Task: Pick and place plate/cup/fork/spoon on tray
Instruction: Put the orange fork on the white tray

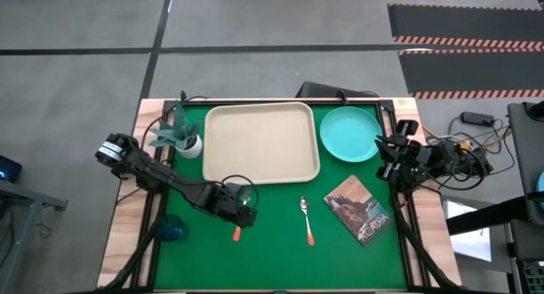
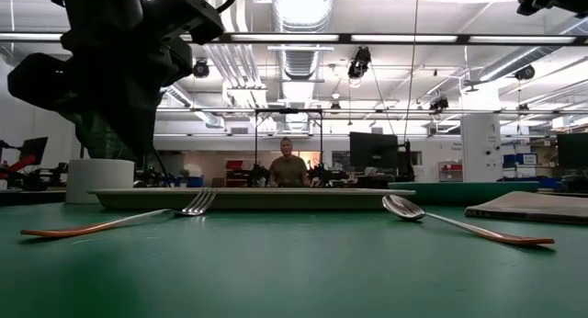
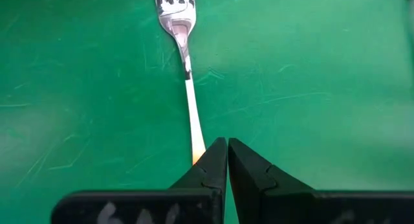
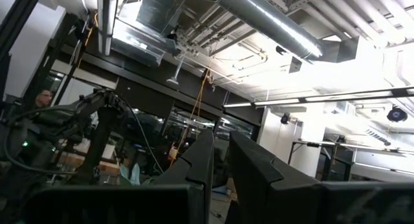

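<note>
Left gripper: positioned low over the green tabletop, near its front left, directly above the fork. In the left wrist view the jaws are closed, tips nearly touching, with the fork's handle passing beneath them; whether the tips actually contact the handle cannot be told. The fork lies flat on the tabletop, tines pointing toward the tray, red-orange handle end showing just in front of the gripper in the high view.

Right gripper: parked at the right edge of the tabletop, just beside the plate. Its wrist camera looks up into the room; jaws closed, holding nothing.

Tray: beige, lying at the rear centre of the tabletop, nothing on it.

Plate: turquoise, flat on the tabletop just right of the tray, not on it.

Spoon: flat on the tabletop in front of the tray, bowl toward the tray, red-orange end toward the front edge, between the left gripper and the book.

Cup: dark blue, at the front left edge of the tabletop, beside the left arm.

Other items: a white pot with a green plant stands just left of the tray. A person is seated in the room beyond the tabletop in the low view
</note>
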Controlling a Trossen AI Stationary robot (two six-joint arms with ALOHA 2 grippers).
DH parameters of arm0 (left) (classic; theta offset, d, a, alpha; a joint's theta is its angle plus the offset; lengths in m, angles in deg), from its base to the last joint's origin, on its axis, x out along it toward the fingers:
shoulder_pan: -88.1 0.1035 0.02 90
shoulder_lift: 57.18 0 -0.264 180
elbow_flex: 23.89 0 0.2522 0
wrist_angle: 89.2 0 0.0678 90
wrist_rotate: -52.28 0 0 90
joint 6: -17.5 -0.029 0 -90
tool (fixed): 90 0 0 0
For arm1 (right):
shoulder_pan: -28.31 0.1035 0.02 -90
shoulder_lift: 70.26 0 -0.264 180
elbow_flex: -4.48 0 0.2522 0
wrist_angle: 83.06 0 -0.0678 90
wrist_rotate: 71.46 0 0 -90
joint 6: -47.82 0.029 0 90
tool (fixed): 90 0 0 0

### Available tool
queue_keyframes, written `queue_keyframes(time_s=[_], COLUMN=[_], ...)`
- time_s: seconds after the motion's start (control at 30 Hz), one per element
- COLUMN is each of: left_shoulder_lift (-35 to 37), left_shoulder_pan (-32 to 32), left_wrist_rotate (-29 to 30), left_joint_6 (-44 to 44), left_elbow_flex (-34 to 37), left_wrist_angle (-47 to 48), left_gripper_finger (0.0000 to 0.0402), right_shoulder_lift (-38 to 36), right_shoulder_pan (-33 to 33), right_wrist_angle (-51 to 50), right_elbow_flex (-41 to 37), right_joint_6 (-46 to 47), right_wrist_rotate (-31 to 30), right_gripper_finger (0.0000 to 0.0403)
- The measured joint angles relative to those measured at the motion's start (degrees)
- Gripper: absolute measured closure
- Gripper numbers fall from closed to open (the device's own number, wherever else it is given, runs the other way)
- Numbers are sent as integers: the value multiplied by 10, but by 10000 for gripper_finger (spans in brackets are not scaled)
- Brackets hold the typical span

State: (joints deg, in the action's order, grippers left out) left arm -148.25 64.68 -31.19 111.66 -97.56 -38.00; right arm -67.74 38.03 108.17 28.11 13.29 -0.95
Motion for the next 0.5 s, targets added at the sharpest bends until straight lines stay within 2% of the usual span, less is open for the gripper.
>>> queue_keyframes(time_s=[0.17,0.5], left_shoulder_lift=[0,-2], left_shoulder_pan=[0,0], left_wrist_rotate=[3,16], left_joint_6=[-29,-30], left_elbow_flex=[6,17], left_wrist_angle=[-15,-26], left_gripper_finger=[376,270], right_shoulder_lift=[0,0], right_shoulder_pan=[0,0], right_wrist_angle=[0,0], right_elbow_flex=[0,0], right_joint_6=[0,0], right_wrist_rotate=[0,0], right_gripper_finger=[360,360])
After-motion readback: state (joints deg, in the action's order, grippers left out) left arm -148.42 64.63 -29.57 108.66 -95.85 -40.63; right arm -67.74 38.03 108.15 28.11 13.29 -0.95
